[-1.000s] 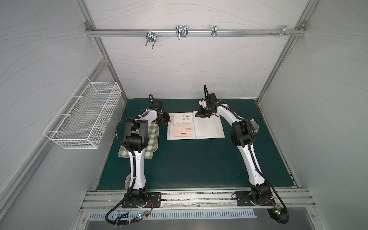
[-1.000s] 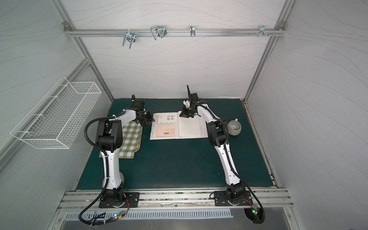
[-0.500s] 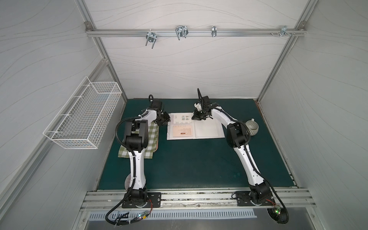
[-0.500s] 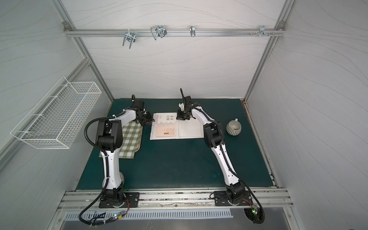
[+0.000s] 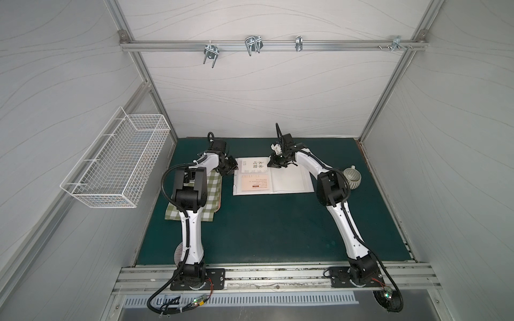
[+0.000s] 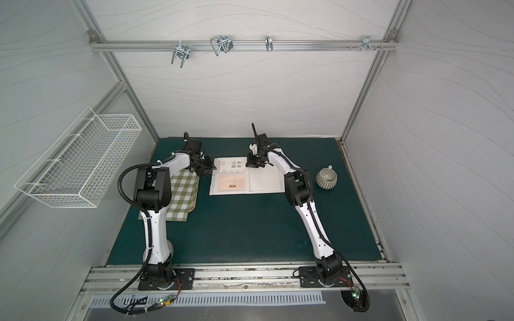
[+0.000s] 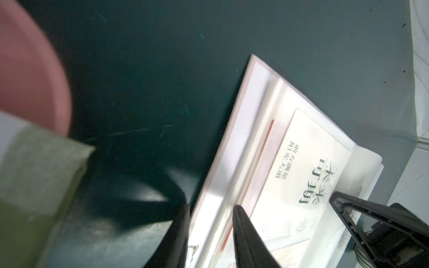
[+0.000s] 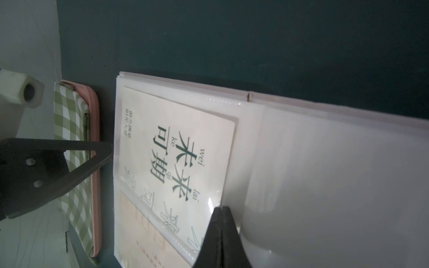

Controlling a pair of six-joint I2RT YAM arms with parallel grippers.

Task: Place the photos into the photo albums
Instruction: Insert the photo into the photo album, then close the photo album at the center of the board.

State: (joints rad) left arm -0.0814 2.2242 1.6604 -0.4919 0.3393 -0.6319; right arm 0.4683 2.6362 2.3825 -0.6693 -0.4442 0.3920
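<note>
Photo album (image 5: 292, 180) is open flat on the green desk (image 5: 278, 236), spine running toward the back wall, right page bare. White card (image 8: 176, 148) with dark characters lies on the far half of the album's left page. It is skewed against the page edges, one corner near the spine. Clear sleeve film glints by that corner; cannot tell if the card is fully inside the sleeve. Cream card (image 5: 254, 184) with small text sits in the near sleeve of the same page, square to it. Right gripper (image 8: 221, 210) is closed, tips pressed together right at the white card's spine-side corner; cannot tell if it pinches card or film. Left gripper (image 7: 283, 200) is at the album's outer left edge, jaws apart. One fingertip is at that edge, the other over the left page's outer margin, short of the white card; nothing clearly held. Green-and-white checked mat (image 5: 211, 191) with pink rim lies flat just beyond the album's left edge, apart from it, partly under the left arm. Grey ribbed cup (image 5: 351, 178) sits off the album's right edge, behind the right arm's elbow. White wire basket (image 5: 116, 164) hangs on the side wall, well apart from the album on its left.
</note>
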